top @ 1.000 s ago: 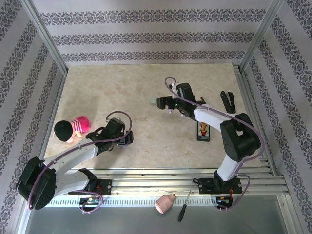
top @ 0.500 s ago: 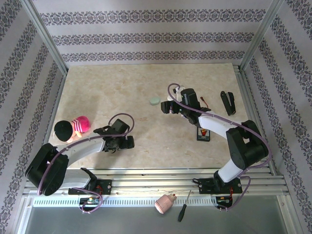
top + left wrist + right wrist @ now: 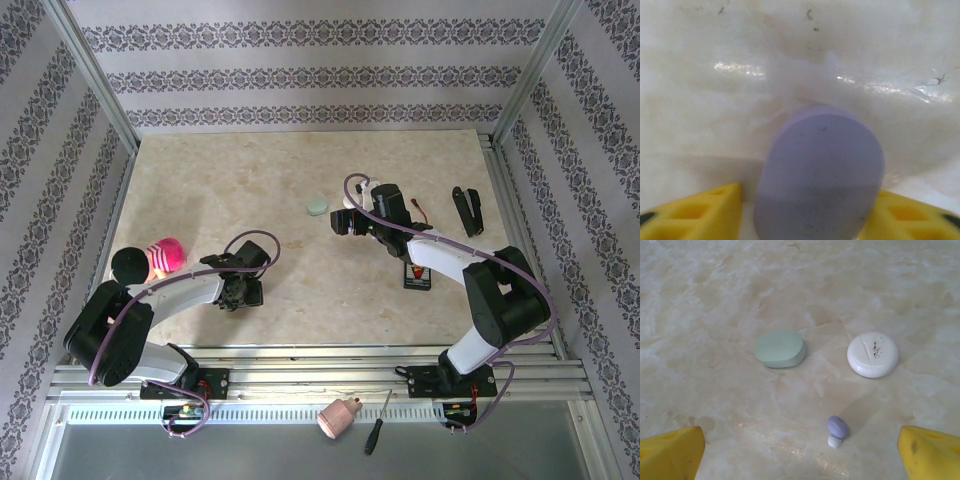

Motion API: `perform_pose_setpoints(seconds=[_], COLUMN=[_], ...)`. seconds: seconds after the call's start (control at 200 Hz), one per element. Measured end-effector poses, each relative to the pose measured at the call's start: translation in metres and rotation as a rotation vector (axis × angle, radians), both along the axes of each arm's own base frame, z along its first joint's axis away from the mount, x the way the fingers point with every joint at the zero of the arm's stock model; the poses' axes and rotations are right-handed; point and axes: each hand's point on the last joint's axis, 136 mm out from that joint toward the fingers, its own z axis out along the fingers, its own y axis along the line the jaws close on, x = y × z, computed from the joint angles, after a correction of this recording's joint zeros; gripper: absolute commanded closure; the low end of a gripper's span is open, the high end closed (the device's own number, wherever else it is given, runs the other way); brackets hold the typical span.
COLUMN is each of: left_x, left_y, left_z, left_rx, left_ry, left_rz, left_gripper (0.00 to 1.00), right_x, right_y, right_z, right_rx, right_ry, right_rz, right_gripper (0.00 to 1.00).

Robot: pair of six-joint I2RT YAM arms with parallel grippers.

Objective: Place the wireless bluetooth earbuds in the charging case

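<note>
Gently: your left end effector brackets the lilac case, grip uncertain; squeeze squarely. Right end effector stands wide before the lilac earbud.

1. A lilac charging case, smooth, oval and closed, lies flat on the pale marbled counter, close to the lens and slightly blurred.
2. The left claw straddles the case, and its two yellow fingers poke in at the bottom corners, one on each side.
3. The right finger looks to be against the case. A thin sliver of counter shows beside the left one, so a firm grip cannot be made out.
4. A few dark scratches and streaks of glare mark the counter beyond.
</note>
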Motion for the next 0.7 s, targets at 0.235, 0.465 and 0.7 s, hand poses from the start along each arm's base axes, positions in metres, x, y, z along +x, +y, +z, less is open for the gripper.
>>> perform_pose_setpoints(seconds=[0.235, 0.465, 0.7], left_x=[0.002, 0.005, 0.007], left_y=[-0.008, -0.012, -0.012], left_z=[0.004, 0.009, 0.012], left_rx=[-0.024, -0.034, -0.026], left_ry=[-0.001, -0.018, -0.032], left_rz=[-0.021, -0.038, -0.078], left_gripper=[0.60, 0.61, 0.61], right_x=[0.001, 0.001, 0.000], right_y=[0.001, 0.002, -0.012], right_z=[0.002, 0.004, 0.000], right_rx=[0.006, 0.023, 0.091], right_ry=[-0.010, -0.011, 0.017], right_rz=[0.000, 0.006, -0.024], right_gripper=[0.02, 0.02, 0.02])
